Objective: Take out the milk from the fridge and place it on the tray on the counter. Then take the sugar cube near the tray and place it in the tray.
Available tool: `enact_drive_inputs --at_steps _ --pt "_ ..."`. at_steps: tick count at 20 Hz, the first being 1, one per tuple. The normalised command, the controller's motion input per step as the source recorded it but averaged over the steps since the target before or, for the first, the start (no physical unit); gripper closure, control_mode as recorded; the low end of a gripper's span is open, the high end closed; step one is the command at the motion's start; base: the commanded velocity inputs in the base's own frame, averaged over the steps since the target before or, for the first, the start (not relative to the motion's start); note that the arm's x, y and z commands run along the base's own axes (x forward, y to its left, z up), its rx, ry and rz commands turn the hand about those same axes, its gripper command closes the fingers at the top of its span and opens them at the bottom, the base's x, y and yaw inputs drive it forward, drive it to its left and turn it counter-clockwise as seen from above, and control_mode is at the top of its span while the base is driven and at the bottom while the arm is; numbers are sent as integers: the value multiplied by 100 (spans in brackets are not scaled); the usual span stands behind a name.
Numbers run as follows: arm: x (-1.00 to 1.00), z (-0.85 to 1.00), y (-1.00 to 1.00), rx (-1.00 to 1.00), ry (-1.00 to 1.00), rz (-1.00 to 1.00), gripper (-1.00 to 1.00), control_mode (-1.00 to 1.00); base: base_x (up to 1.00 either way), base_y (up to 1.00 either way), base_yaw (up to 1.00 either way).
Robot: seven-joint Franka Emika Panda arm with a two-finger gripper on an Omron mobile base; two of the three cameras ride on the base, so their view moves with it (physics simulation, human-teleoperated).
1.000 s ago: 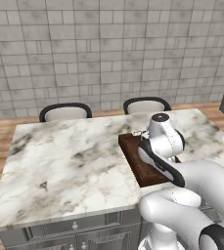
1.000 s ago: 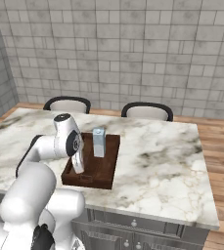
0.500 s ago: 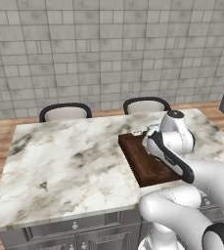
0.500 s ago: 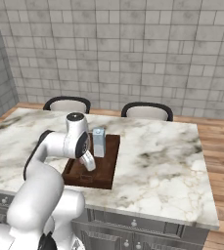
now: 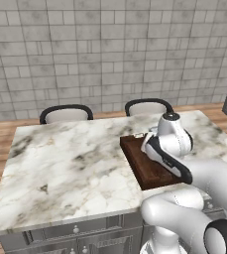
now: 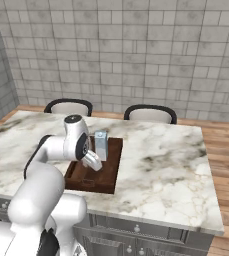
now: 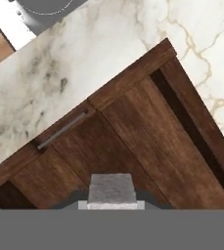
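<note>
The dark brown tray (image 6: 114, 167) lies on the marble counter (image 6: 166, 160), near its front edge. The pale milk carton (image 6: 101, 145) stands upright in the tray's far part. My gripper (image 6: 94, 164) hangs low over the tray, just left of the milk. In the hand view my gripper (image 7: 111, 201) is shut on the small whitish sugar cube (image 7: 111, 189), above the tray's floor (image 7: 147, 127). From the left base view the tray (image 5: 143, 168) is partly covered by my arm, which hides the milk. The fridge is out of view.
Two dark-framed chairs (image 5: 65, 113) (image 5: 147, 105) stand behind the counter (image 5: 70, 158) against a grey tiled wall. The tray has a thin bar handle (image 7: 62, 129) on its rim. Wooden floor lies to the right of the counter.
My hand has shifted a little across the tray toward the milk carton, still shut. The tray and the milk have stayed where they were.
</note>
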Motion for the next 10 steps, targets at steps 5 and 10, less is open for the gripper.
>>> enact_drive_inputs --at_steps 5,10 --pt "5 -31 0 0 9 16 100 -100 0 0 0" --pt "2 -19 0 1 2 13 100 -100 0 0 0"
